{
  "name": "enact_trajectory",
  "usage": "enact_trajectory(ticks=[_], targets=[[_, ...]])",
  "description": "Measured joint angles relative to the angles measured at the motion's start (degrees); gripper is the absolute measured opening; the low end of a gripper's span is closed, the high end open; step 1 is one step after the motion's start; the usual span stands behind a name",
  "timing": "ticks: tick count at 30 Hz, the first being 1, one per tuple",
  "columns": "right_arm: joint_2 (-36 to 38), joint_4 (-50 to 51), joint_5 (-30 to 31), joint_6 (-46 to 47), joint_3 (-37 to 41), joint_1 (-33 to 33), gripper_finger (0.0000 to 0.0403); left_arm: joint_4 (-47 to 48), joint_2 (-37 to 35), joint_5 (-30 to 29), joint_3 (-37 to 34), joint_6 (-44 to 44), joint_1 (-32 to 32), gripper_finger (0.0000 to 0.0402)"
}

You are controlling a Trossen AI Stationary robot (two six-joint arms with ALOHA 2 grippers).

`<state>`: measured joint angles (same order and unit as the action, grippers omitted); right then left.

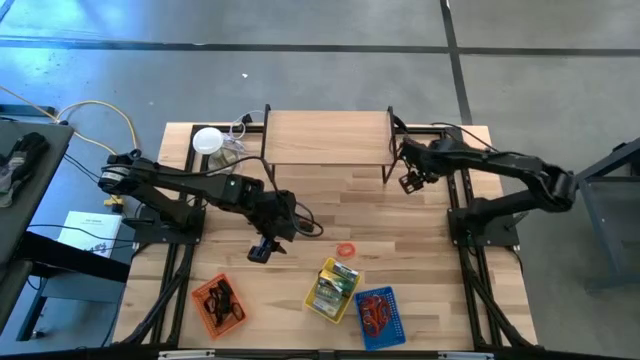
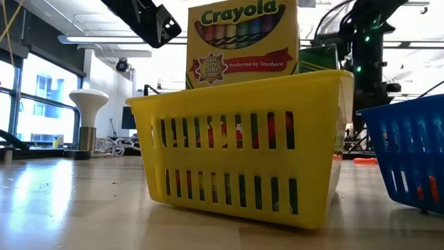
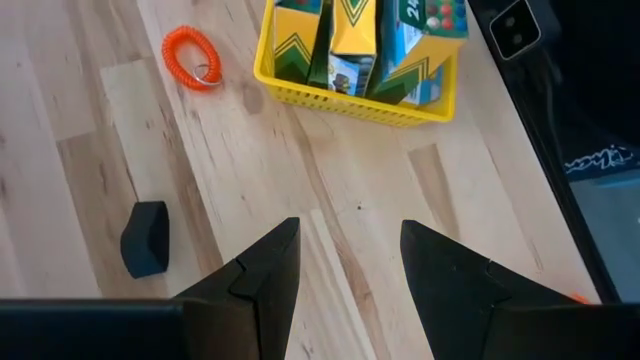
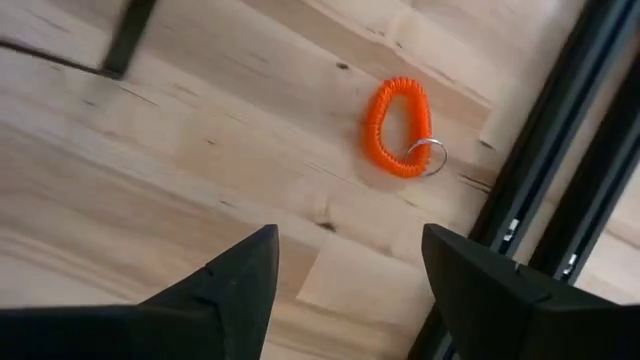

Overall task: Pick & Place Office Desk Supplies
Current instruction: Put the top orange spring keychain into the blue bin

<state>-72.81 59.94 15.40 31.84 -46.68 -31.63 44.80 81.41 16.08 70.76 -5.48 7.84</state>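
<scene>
My left gripper (image 1: 262, 248) (image 3: 350, 262) hangs open over bare wood at mid-table and touches nothing. Ahead of it in the left wrist view lie a small black block (image 3: 146, 238) and an orange coil band with a metal ring (image 3: 192, 57) (image 1: 346, 249), both flat on the wood. My right gripper (image 1: 412, 181) (image 4: 348, 265) is open and empty above the table by the shelf's right leg. An orange coil with a ring (image 4: 400, 127) lies beside a black frame rail (image 4: 560, 150); whether it is the same coil I cannot tell.
Three baskets stand along the near edge: an orange one with black pieces (image 1: 218, 303), a yellow one with crayon boxes (image 1: 333, 288) (image 2: 243, 149) (image 3: 350, 60), and a blue one with red loops (image 1: 378, 315). A wooden shelf (image 1: 327, 135) and a white disc (image 1: 207, 140) sit at the far side.
</scene>
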Motion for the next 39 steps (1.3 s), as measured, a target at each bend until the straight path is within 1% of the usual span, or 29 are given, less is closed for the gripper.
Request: enact_trajectory(ticks=[2,6,10,13,17,23,30,35,39], targets=[[-1.5,-0.7,-0.9,-2.6,0.0,-2.0,0.0235,0.0,0.0,0.0,0.0,-1.1,0.0,0.0169],[-5.1,-3.2,-0.8,-8.1,0.0,-4.8,0.0235,0.0,0.0,0.0,0.0,-3.5,0.0,0.0169],[-7.1,-5.9,-2.1,-10.5,0.0,-6.0,0.0235,0.0,0.0,0.0,0.0,-4.2,0.0,0.0169],[-7.0,-6.2,-3.7,-12.7,0.0,-5.7,0.0235,0.1,0.0,-0.1,0.0,-4.2,-0.3,0.0169],[-6.8,-3.9,-3.4,-14.1,0.0,-5.2,0.0235,0.2,0.0,-0.1,0.0,-4.1,-0.8,0.0169],[-7.0,-4.0,-2.9,-15.4,0.0,-9.8,0.0235,0.2,0.0,-0.2,0.0,-4.1,-1.0,0.0169],[-7.0,-10.0,-5.2,-18.1,4.4,-15.4,0.0235,0.2,0.0,-0.2,0.0,-4.0,-1.0,0.0169],[-7.2,-13.7,-5.7,-19.3,5.6,-16.1,0.0235,0.0,0.0,-0.2,0.0,-4.2,-1.0,0.0169],[-7.8,-14.2,-6.7,-19.6,5.6,-16.1,0.0235,-0.1,0.0,-0.2,0.0,-4.1,-1.0,0.0169]])
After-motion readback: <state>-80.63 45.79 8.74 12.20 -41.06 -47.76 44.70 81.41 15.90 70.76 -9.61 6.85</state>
